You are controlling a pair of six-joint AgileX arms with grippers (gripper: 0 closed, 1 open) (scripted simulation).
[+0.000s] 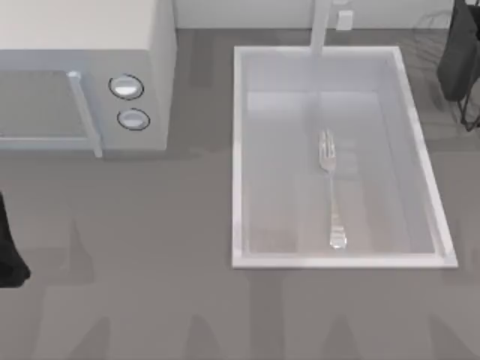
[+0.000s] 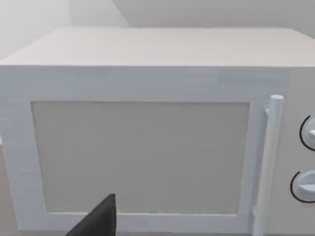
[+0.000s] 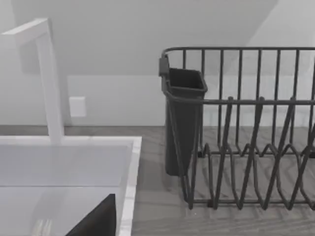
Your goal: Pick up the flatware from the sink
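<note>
The flatware (image 1: 331, 187), a slim silver fork, lies flat on the floor of the sink (image 1: 237, 150), near the basin's middle. Its tines point toward the faucet (image 1: 320, 30) and its handle toward the front rim. My left arm (image 1: 9, 255) sits at the table's left edge, far from the sink. A dark part of my left gripper (image 2: 98, 221) shows in the left wrist view, facing the microwave door. A dark part of my right gripper (image 3: 98, 219) shows in the right wrist view, over the sink's rim (image 3: 129, 187) near the faucet post (image 3: 49, 83). Nothing is held.
A white microwave (image 1: 82, 97) with two knobs stands at the back left. A dark wire dish rack (image 3: 246, 147) with a cutlery cup (image 3: 182, 118) stands to the right of the sink, at the back right (image 1: 459, 60).
</note>
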